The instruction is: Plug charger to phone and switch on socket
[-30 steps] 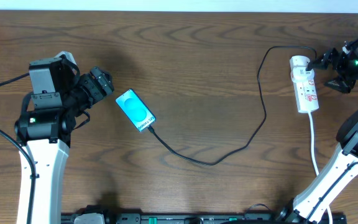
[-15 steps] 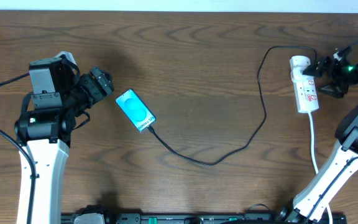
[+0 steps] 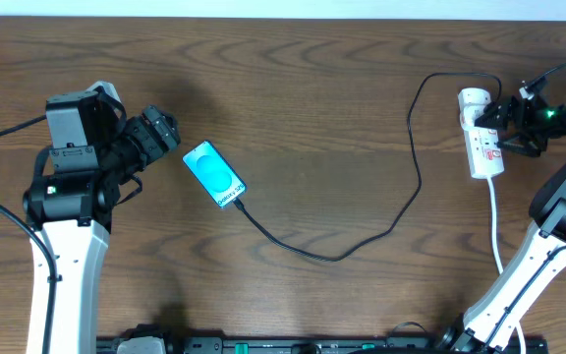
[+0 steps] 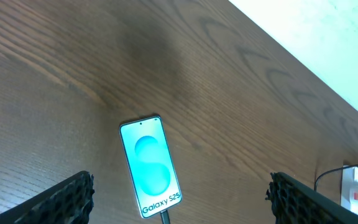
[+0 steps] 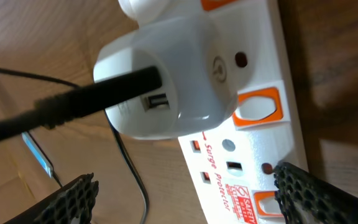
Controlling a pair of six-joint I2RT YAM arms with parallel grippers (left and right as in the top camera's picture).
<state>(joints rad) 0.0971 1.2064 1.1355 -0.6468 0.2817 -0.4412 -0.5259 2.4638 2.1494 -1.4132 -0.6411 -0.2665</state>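
Note:
The phone (image 3: pixel 214 175) lies flat at left centre with its turquoise screen lit. The charger (image 3: pixel 337 257) has its tip in the phone's lower end (image 4: pixel 165 218). Its thin black cable loops right and up to a white adapter (image 5: pixel 166 81) seated in the far end of the socket (image 3: pixel 486 147). My left gripper (image 3: pixel 162 133) hangs open just left of the phone (image 4: pixel 150 165), with the phone between and ahead of its fingers. At the socket's right edge my right gripper (image 3: pixel 505 126) is open. One of its fingers (image 5: pixel 309 193) hangs over the socket (image 5: pixel 229 180) beside an orange switch (image 5: pixel 257 109).
The socket's thick white cord (image 3: pixel 496 231) runs down toward the front edge, close to the right arm's base. A pale surface (image 4: pixel 328 37) borders the table at the back. Brown tabletop separates the phone from the socket, crossed only by the charger's cable.
My right gripper has moved left from beside the socket to its right edge, over the switches. The left arm, phone and cable have not moved.

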